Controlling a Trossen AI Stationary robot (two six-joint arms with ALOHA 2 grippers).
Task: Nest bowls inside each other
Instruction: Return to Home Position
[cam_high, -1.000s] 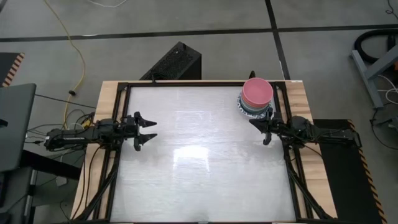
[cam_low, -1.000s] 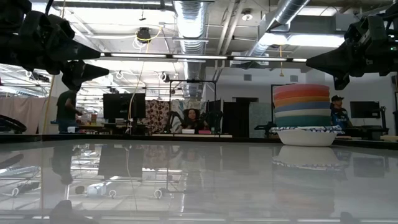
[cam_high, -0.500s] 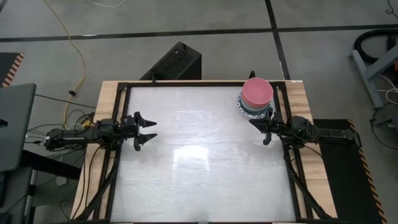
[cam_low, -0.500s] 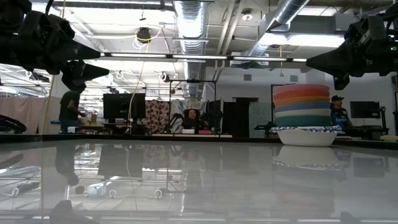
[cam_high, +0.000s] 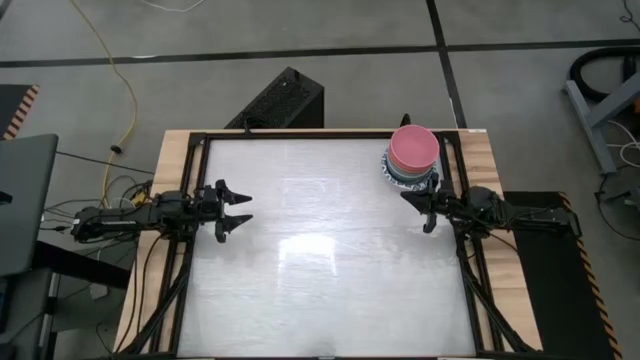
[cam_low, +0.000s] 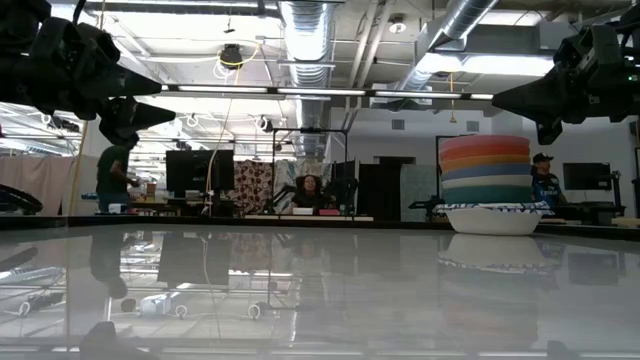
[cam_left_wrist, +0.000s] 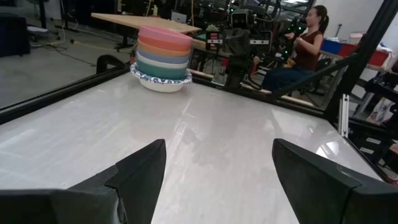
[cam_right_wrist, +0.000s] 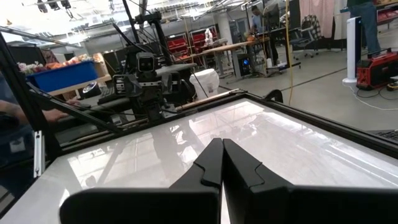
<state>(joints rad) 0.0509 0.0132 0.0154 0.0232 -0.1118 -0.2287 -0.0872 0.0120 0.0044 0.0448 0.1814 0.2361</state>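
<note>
The bowls stand nested in one stack (cam_high: 411, 157) at the table's far right corner, pink on top, then orange, blue, cream and teal, with a white blue-rimmed bowl (cam_low: 492, 219) at the bottom resting on the table; the stack (cam_left_wrist: 163, 59) also shows in the left wrist view. My left gripper (cam_high: 238, 209) hangs open above the table's left edge, fingers level, nothing between them. My right gripper (cam_high: 418, 208) is shut and empty, just near of the stack at the right edge, apart from it.
A black frame (cam_high: 300, 134) runs around the white tabletop (cam_high: 320, 260). A black box (cam_high: 280, 100) stands on the floor beyond the far edge. People show in the room behind the table in the low view, among them a person (cam_low: 309, 192) seated behind it.
</note>
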